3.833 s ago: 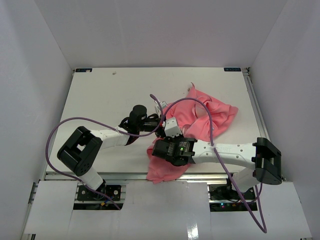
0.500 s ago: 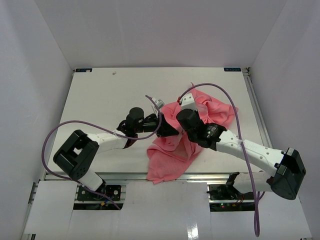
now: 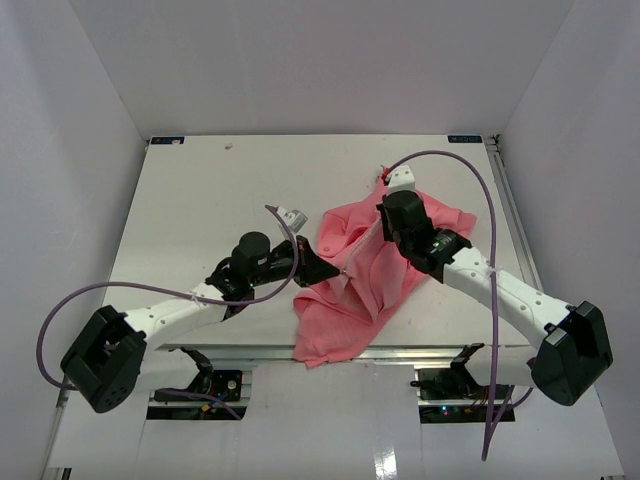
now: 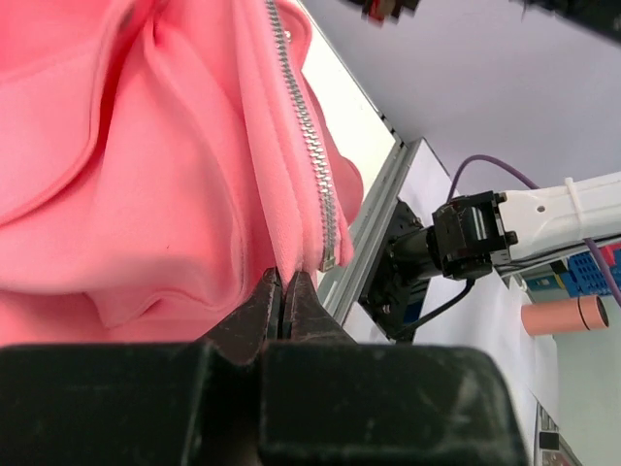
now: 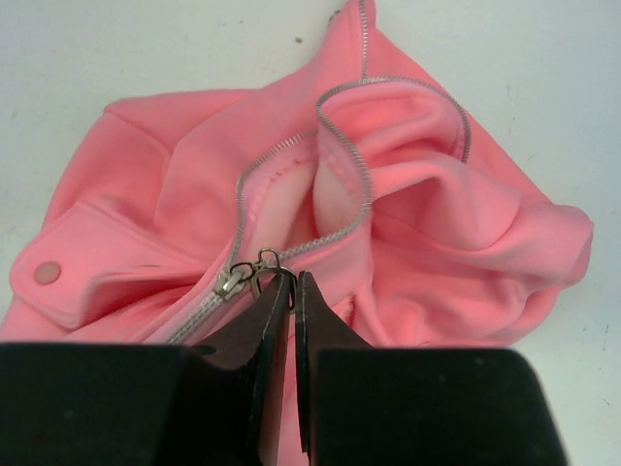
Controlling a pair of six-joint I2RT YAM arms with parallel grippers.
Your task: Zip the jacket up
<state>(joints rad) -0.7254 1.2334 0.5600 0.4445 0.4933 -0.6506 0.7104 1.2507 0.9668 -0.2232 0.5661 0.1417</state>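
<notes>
The jacket (image 3: pixel 365 290) lies rumpled at about 4 o'clock from the middle of the table (image 3: pixel 200 200), its hem spilling over the near edge at 6 o'clock. The left gripper (image 4: pixel 283 291) meets its 9 o'clock side, jaws pressed together on the fabric edge. The bottom end of the zipper teeth (image 4: pixel 309 136) lies just at 1 o'clock of the tips. The right gripper (image 5: pixel 292 283) sits toward the garment's 12 o'clock end, jaws nearly together on the zipper pull (image 5: pixel 264 261). The slider (image 5: pixel 231 282) lies at 9 o'clock of them, and the unjoined teeth loop away toward 12 o'clock.
</notes>
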